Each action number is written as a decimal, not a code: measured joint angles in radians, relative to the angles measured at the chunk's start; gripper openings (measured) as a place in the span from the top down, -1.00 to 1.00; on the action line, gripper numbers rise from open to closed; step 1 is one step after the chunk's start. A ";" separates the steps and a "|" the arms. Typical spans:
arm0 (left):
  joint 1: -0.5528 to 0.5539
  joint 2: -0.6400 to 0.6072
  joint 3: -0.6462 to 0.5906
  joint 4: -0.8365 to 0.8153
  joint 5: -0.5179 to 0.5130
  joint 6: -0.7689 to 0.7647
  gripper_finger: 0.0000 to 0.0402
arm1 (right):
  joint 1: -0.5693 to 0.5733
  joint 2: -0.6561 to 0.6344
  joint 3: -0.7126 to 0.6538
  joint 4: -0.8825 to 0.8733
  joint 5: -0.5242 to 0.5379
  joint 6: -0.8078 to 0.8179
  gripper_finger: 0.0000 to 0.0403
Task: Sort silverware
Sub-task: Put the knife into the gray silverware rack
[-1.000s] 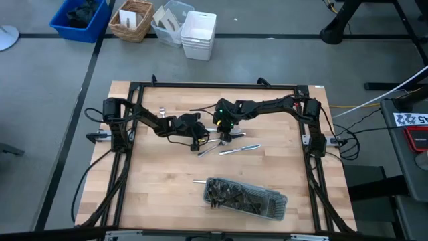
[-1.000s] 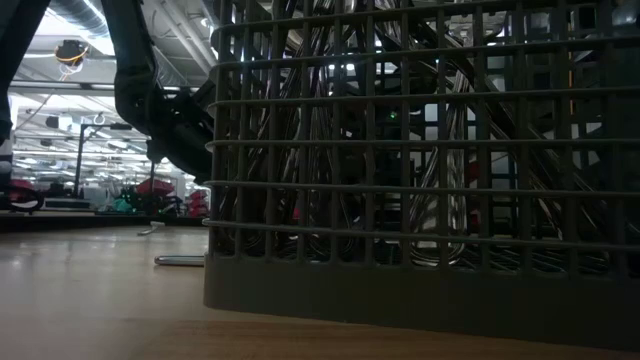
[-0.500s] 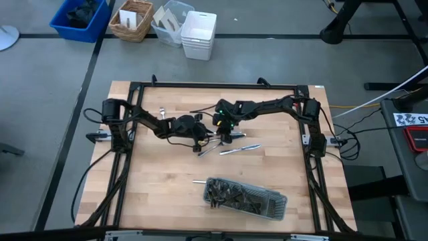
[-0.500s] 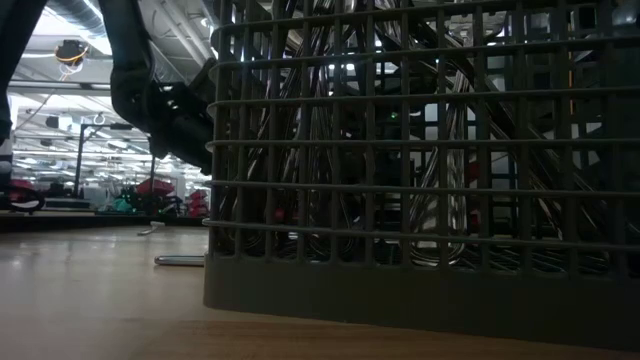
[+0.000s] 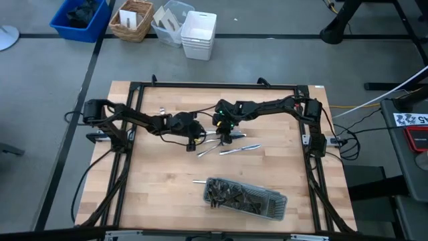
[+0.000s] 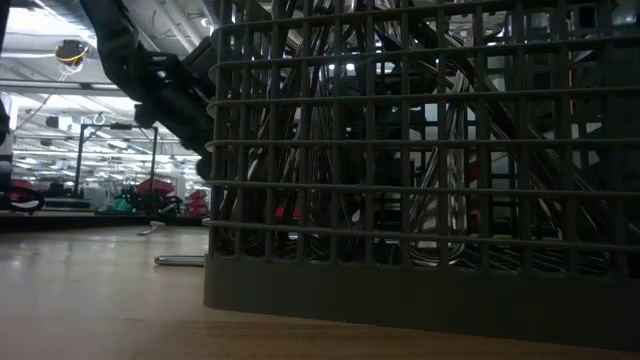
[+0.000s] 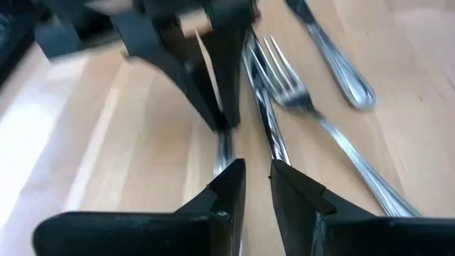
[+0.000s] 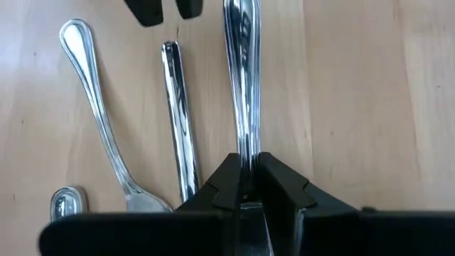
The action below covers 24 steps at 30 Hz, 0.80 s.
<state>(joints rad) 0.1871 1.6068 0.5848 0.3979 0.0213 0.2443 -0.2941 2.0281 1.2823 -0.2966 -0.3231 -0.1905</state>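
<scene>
Near the table's front edge you have the long dark grey mesh tray (image 5: 245, 197), lying slightly askew and heaped with silverware (image 5: 227, 194); in the low view its grid wall (image 6: 420, 150) fills most of the picture, with shiny handles standing and leaning behind the bars. No writing can be read on the tray or on the utensils.

At the table's middle, a few loose pieces lie on the bare wood (image 5: 167, 181): a fork (image 7: 284, 78), a knife handle (image 8: 179, 114) and a spoon handle (image 8: 92, 107), all close together, plus one small piece (image 5: 199, 181) just left of the tray.

Your right gripper (image 8: 245, 178) sits over that cluster with its fingers pinched on the end of a polished handle (image 8: 242, 85). Your left gripper (image 7: 256, 181) faces it from the left, right beside it, fingers standing slightly apart over the wood with a thin utensil shaft (image 7: 266, 121) running toward the gap; you cannot tell whether they touch it.

Beyond the far edge, on the floor, stand a blue bin (image 5: 81, 19), a wicker basket (image 5: 131, 20), a clear tub (image 5: 171, 21) and a white bin (image 5: 198, 35); their contents cannot be made out.
</scene>
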 joint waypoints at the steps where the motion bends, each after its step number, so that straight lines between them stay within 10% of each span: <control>1: 0.000 -0.006 0.000 -0.021 0.000 -0.001 0.70 | 0.000 -0.001 0.000 0.000 0.000 0.000 0.78; 24: -0.006 -0.012 -0.001 0.059 0.000 -0.011 0.70 | 0.000 -0.004 0.156 -0.215 0.028 -0.001 0.78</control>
<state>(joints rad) 0.1810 1.5948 0.5835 0.4570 0.0216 0.2335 -0.2943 2.0243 1.4388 -0.5116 -0.2955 -0.1912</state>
